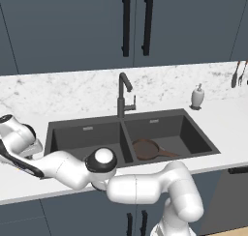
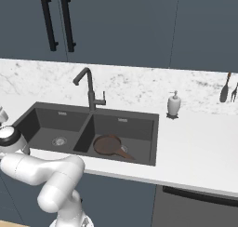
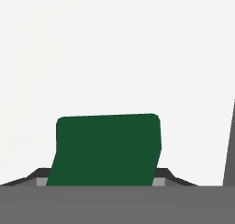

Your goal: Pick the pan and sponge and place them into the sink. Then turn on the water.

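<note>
Closest to the hand camera, the sponge (image 3: 108, 149) shows its dark green top low in the frame, between the gripper (image 3: 103, 175) tips, over white counter (image 3: 114, 48); whether the part-open jaws actually clamp it cannot be told. The base views instead show the sink (image 1: 87, 133) mid-frame, with the pan (image 1: 145, 148) lying in its right-hand basin, and the faucet (image 2: 88, 89) behind the divider.
</note>
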Robot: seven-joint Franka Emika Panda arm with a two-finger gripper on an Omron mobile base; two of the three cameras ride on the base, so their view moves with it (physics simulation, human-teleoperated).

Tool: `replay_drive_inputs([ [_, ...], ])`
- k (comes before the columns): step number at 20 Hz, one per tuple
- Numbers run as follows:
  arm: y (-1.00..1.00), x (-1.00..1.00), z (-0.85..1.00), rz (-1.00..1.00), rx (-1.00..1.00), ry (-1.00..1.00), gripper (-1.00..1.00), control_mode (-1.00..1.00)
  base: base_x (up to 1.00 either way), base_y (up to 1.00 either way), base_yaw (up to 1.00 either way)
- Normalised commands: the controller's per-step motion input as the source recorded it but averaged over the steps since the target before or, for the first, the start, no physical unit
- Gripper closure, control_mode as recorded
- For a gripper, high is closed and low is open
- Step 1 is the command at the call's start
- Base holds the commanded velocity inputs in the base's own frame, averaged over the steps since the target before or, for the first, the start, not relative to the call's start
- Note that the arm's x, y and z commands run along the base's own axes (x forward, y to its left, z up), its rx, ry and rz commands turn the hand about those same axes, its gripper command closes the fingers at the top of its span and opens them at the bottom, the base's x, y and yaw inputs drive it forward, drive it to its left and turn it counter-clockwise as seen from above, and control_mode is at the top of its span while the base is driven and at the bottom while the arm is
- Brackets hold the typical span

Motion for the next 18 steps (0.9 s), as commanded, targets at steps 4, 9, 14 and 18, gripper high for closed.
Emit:
replay_drive_inputs([
  [4,-0.21,-0.10,0.00,0.00,-0.13,-0.03,1.00,-1.00,0.00,0.00,0.00],
  [9,-0.30,0.23,-0.22,0.00,-0.10,0.00,1.00,-1.00,0.00,0.00,0.00],
  [14,-0.18,0.23,-0.45,0.00,-0.07,0.00,1.00,-1.00,0.00,0.00,0.00],
  [18,-0.30,0.00,0.00,0.00,-0.08,-0.14,1.00,-1.00,0.00,0.00,0.00],
])
